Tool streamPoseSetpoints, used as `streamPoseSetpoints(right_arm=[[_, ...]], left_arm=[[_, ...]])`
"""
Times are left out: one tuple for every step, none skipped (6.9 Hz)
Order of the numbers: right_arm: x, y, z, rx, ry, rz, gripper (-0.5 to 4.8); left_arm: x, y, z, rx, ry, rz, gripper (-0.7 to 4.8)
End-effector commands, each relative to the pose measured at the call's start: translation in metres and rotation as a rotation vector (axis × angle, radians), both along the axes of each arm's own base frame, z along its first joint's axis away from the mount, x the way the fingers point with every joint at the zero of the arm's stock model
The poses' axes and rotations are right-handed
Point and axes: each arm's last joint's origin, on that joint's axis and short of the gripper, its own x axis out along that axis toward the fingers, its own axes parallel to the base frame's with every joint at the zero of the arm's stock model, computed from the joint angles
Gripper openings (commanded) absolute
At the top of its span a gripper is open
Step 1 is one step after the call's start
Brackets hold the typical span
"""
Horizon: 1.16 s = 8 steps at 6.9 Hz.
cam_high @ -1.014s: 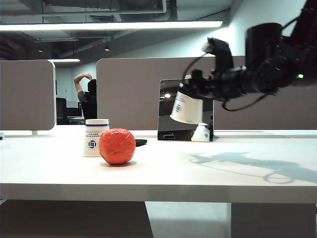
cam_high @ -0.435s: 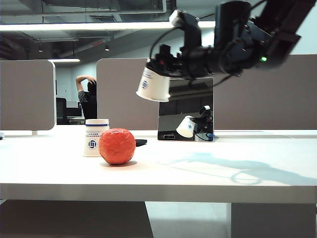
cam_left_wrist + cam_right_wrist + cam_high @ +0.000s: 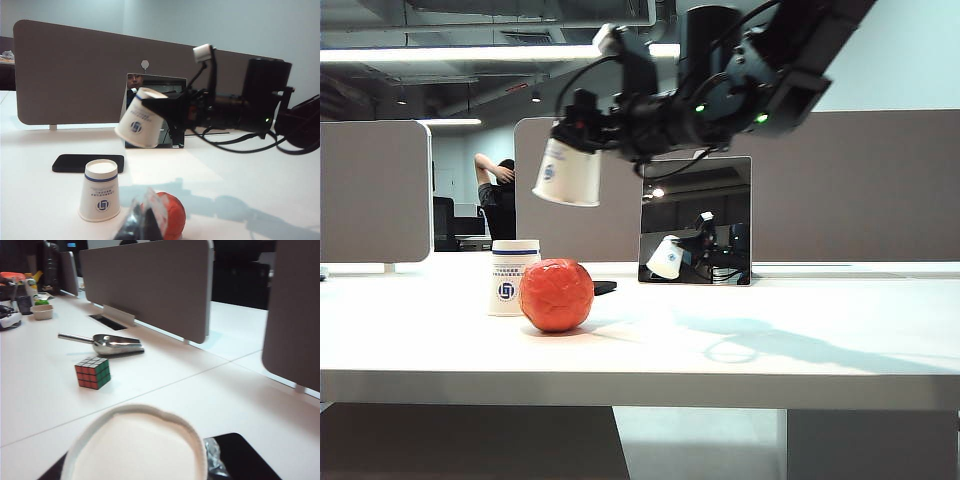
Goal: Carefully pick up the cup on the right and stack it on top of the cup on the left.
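You have the right gripper (image 3: 582, 125) holding the carried cup (image 3: 567, 172) tilted in the air, above and just right of the standing cup (image 3: 513, 277). The ball (image 3: 556, 295) sits touching that cup's right side, with the mirror (image 3: 695, 220) behind on the table (image 3: 800, 340).

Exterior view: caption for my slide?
Right pincer carries upside-down cup above table cup and red ball.

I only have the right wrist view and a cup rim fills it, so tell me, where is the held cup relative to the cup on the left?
Observer: The held cup, in the right gripper, hangs tilted in the air, above and slightly right of the standing cup.
Operator: Anything close to that cup?
Observer: A red ball sits right beside it.
Operator: And the left gripper?
Observer: The left gripper sits low near the ball; its jaws aren't clear.
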Motion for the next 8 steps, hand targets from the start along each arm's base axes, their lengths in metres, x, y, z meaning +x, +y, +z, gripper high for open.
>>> streamPoseSetpoints(right_arm=[[0.008, 0.038, -0.011, -0.006, 0.011, 0.045, 2.83], [0.014, 0.042, -0.012, -0.010, 0.019, 0.040, 2.83], [0.012, 0.045, -0.013, -0.012, 0.021, 0.047, 2.83], [0.008, 0.052, -0.016, -0.015, 0.025, 0.061, 2.83], [0.007, 0.053, -0.017, -0.018, 0.029, 0.064, 2.83], [0.006, 0.056, -0.020, -0.025, 0.040, 0.061, 2.83], [0.008, 0.058, -0.032, -0.044, 0.069, 0.050, 2.83], [0.009, 0.059, -0.043, -0.069, 0.104, 0.042, 2.83]], left_arm=[[0.000, 0.000, 0.002, -0.002, -0.013, 0.002, -0.05], [0.000, 0.000, 0.002, -0.002, -0.012, 0.002, -0.05], [0.000, 0.000, 0.002, -0.002, -0.012, 0.002, -0.05], [0.000, 0.000, 0.002, -0.002, -0.013, 0.001, -0.05], [0.000, 0.000, 0.002, -0.002, -0.012, 0.001, -0.05], [0.000, 0.000, 0.002, -0.002, -0.012, 0.001, -0.05], [0.000, 0.000, 0.002, -0.002, -0.013, -0.002, -0.05], [0.000, 0.000, 0.002, -0.002, -0.013, -0.002, -0.05]])
